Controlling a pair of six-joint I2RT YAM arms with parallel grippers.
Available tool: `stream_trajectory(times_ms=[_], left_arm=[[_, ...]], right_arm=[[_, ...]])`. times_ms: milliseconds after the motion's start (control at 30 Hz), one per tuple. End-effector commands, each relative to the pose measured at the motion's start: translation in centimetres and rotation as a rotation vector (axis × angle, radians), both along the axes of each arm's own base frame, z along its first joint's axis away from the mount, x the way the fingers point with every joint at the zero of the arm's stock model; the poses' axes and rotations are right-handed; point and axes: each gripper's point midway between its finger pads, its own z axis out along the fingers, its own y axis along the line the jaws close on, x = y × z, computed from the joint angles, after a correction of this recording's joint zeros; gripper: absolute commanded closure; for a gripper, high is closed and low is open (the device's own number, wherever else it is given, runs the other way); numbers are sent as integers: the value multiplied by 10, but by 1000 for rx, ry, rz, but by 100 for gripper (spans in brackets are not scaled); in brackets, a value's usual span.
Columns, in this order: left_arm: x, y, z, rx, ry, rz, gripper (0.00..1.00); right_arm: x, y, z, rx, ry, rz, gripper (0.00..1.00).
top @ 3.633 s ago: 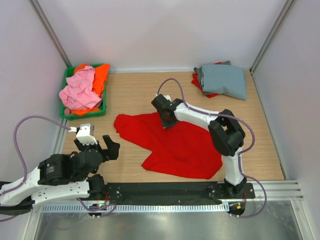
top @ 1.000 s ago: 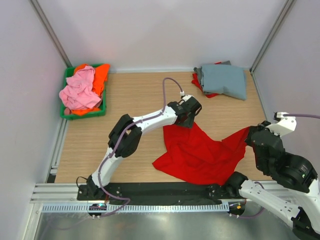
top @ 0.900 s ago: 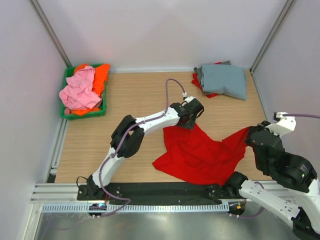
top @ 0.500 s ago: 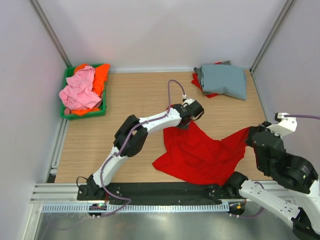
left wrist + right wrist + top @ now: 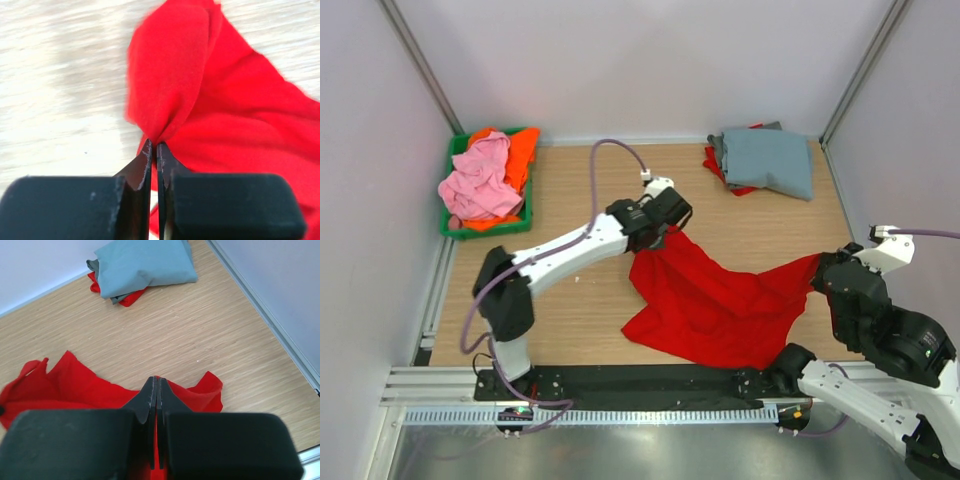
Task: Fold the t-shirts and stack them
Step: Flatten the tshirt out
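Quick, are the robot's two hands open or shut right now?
Left gripper: shut, pinching the red t-shirt.
Right gripper: shut, pinching the same red t-shirt at its other side.

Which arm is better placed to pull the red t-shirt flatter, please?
Left, probably: the left end effector grips the red t-shirt's far corner with table room beyond; the right end effector holds the opposite edge near the table's side.

1. The spread t-shirt [image 5: 720, 305] lies near the middle of the table [image 5: 580, 190], toward 5 o'clock.
2. The bin [image 5: 500, 227], holding heaped t-shirts [image 5: 480, 185], sits at 10 o'clock.
3. The folded t-shirts [image 5: 770, 160] lie stacked at 1 o'clock.
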Motion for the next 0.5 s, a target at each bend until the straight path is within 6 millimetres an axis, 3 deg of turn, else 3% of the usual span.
stream_trajectory(times_ms=[0, 33, 67, 167, 200, 267, 300, 333, 367, 433, 467], left_arm=[[-19, 44, 4, -2, -16, 94, 97], [-27, 53, 11, -31, -24, 105, 93], [-41, 68, -7, -11, 11, 128, 91], [-67, 94, -15, -51, 37, 183, 90], [-84, 110, -37, -36, 86, 223, 90], [-104, 129, -42, -72, 107, 271, 86], [-121, 146, -61, -63, 142, 324, 81], [-132, 154, -67, -74, 170, 348, 56], [-139, 159, -64, -121, 165, 362, 38], [-156, 182, -74, -104, 178, 417, 11], [-158, 188, -69, -116, 160, 428, 6]], right_arm=[[5, 0, 9, 6, -27, -21, 99], [5, 1, 8, 6, -25, -18, 99], [6, 2, 6, 6, -25, -16, 99], [9, 7, 3, 9, -16, -3, 99], [10, 9, 1, 8, -11, 1, 99], [11, 12, -2, 7, -3, 10, 99], [12, 14, -4, 5, 0, 12, 99], [13, 14, -6, 2, 4, 13, 99], [14, 16, -7, 1, 8, 19, 99], [15, 17, -9, -6, 12, 17, 99], [17, 19, -9, -9, 16, 18, 99]])
